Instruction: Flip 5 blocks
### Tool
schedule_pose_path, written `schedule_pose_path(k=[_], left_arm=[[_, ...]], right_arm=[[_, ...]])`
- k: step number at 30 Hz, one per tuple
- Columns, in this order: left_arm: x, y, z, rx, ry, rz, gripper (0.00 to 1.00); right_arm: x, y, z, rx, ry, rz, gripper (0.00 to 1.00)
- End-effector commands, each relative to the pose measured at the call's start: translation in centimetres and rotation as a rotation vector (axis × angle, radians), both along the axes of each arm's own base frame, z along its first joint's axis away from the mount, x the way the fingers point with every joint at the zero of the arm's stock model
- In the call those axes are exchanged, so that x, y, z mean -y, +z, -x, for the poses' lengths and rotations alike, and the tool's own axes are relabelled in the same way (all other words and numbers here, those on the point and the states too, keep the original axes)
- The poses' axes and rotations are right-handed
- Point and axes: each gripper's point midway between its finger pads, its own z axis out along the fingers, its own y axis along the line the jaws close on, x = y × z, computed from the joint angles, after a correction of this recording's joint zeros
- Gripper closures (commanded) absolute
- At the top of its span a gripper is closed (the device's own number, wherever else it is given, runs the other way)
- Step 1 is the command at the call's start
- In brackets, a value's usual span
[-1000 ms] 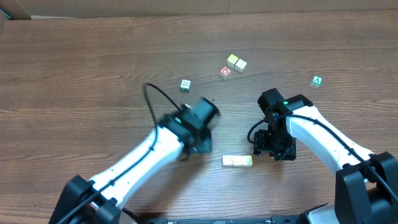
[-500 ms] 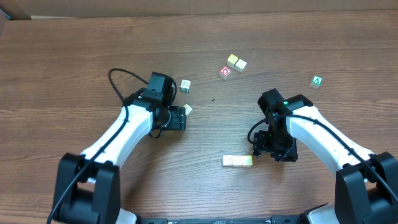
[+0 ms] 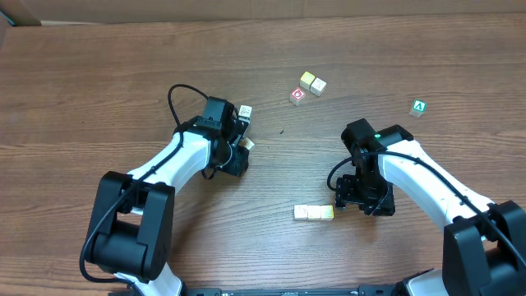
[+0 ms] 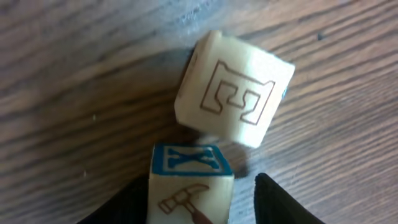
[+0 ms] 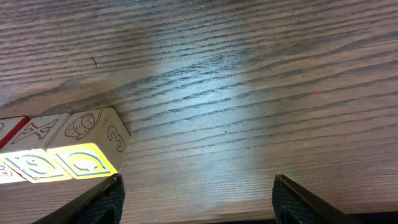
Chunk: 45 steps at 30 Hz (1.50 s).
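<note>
block count: nine small blocks by my count; two at the left gripper (image 4: 198,186), a touching pair (image 3: 312,82) toward the far side, and a row (image 3: 314,212) of three side by side on the near side
odd ones: one red-faced cube (image 3: 297,96) just beside the pair; one green cube (image 3: 419,107) with a white A, off on its own to the right
arms: two, both low over the wood table (image 3: 123,66)
left gripper: fingers partway apart, straddling the hammer block (image 4: 189,196); one finger looks snug against its side, the other has a clear gap, so it's not clamped
hammer block: blue X face on the side, hammer face toward the wrist camera; sits right between the fingertips
E block (image 4: 233,90): just past the hammer block, askew to it; can't tell if the two touch
right gripper (image 5: 197,180): wide open, only bare wood between the fingers
row vs right gripper: the end block, a 3 on its side, sits just outside one finger, not between the jaws; the far block is cut off by the frame edge in the wrist view
</note>
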Motion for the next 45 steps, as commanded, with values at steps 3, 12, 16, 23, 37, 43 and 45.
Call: schedule_pose_path(k=[3,12,16,23,37,43,45], left_arm=[[-0.5,-1.0,-0.3,-0.019,0.015,-0.028,0.64],[-0.9,0.8,0.4,-0.092,0.153,-0.035,0.81],[-0.8,3.1,1.2,-0.084,0.197,-0.017,0.89],[1.1,8.2,4.5,-0.018,0.21,0.058,0.91],[7.7,2.8,15.5,-0.148,0.349,0.166,0.96],[9.0,2.7,15.1,-0.105,0.32,0.212,0.96],[9.0,2.3,14.8,-0.092,0.324,0.21,0.96]], right_arm=[[0.1,-0.1,0.2,-0.005,-0.002,-0.001,0.23],[0.1,-0.1,0.2,-0.007,-0.001,0.0,0.23],[0.1,-0.1,0.2,-0.007,-0.001,0.001,0.23],[0.1,-0.1,0.1,-0.003,-0.001,-0.001,0.23],[0.0,-0.1,0.0,0.004,-0.001,-0.004,0.23],[0.0,-0.1,0.0,0.004,-0.001,-0.003,0.23],[0.0,-0.1,0.0,0.004,-0.001,-0.003,0.24]])
